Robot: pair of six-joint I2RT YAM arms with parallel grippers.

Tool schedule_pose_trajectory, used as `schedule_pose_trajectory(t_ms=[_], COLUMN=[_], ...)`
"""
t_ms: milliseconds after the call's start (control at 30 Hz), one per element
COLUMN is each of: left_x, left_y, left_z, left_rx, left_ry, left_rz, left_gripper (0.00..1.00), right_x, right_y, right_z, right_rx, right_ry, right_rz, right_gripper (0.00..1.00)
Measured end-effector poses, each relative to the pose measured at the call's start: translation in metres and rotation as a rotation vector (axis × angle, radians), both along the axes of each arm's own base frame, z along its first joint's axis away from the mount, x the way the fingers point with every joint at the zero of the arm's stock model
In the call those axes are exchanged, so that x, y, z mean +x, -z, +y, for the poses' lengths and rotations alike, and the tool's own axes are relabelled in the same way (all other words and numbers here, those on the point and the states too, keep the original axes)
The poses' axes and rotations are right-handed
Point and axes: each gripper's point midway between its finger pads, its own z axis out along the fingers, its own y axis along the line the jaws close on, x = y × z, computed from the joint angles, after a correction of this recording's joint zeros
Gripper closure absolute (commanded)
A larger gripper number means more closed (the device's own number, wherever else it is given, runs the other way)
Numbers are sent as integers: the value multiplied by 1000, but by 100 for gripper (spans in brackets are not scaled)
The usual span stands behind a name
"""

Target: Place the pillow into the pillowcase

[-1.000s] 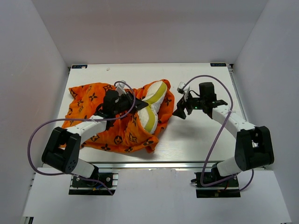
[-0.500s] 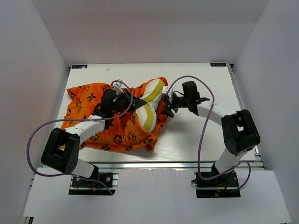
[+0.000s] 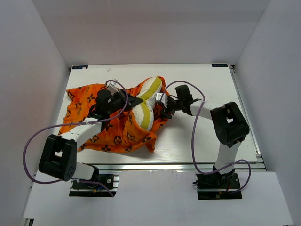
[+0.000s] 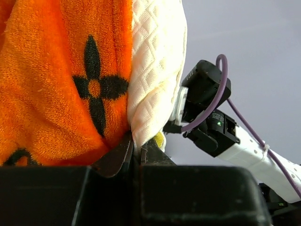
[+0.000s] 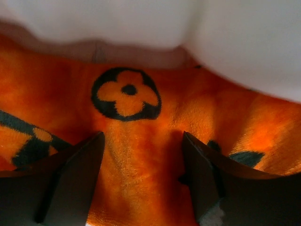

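Where the table (image 3: 202, 141) begins beyond the arm bases, we log the pillowcase (image 3: 91, 134) lying rumpled over its left half, with its mouth toward the right. The pillow (image 3: 141, 112) sits partly inside it. Its cream end and yellow band show at the mouth, near the table's middle, and orange cloth covers the rest.

The left gripper (image 4: 134, 151) lies across the case, at the mouth. Its fingers are pressed together. In the left wrist view the pillow's quilted cream edge runs down into the slit between them, and orange cloth lies against one finger (image 4: 115, 157).

The right gripper (image 5: 141, 179) sits on the opposite side, at the right rim of the mouth. Its fingers (image 5: 70, 179) stand wide apart and hold nothing. Orange cloth with a black flower motif fills the gap just beyond them. We cannot tell whether the tips touch it.
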Motion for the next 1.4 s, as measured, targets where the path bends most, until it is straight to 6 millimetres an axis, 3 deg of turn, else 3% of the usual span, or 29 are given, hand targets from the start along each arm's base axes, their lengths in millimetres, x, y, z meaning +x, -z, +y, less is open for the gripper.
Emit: schedule_pose_trajectory(t_ms=[100,200,233,367,533,733,800,900,1067,1400], left_x=[1,3,4,8,3,-1,-2,0,10,8], left_y=[-1,-2,-2,-3,6,15,21,27,38,78], left_z=[4,8,9,15,16,16,17,16,9,-14], left_rx=[-5,-8,-9,-8,2,24,41,67,115,223], left_ry=[-10,-21,-28,-47,-42,-32,-31,-21,33,195], left_rz=[0,3,2,-1,17,34,49,62,75,101], left_gripper=[100,100,100,100,100,100,100,100,100,100], right_x=[0,8,13,17,-4,-24,-30,-35,-37,-27], right_y=[3,2,1,-4,-23,-109,-147,-175,-185,-219], right_z=[5,14,18,22,14,1,-14,-36,-59,-64], right_rx=[-17,-33,-36,-40,5,195,283,377,498,680], right_ry=[-27,-49,-54,-61,-89,-98,-77,-22,87,209], right_rz=[-20,-7,-2,23,70,57,36,45,188,368], right_gripper=[47,73,100,100,100,100,100,100,100,100])
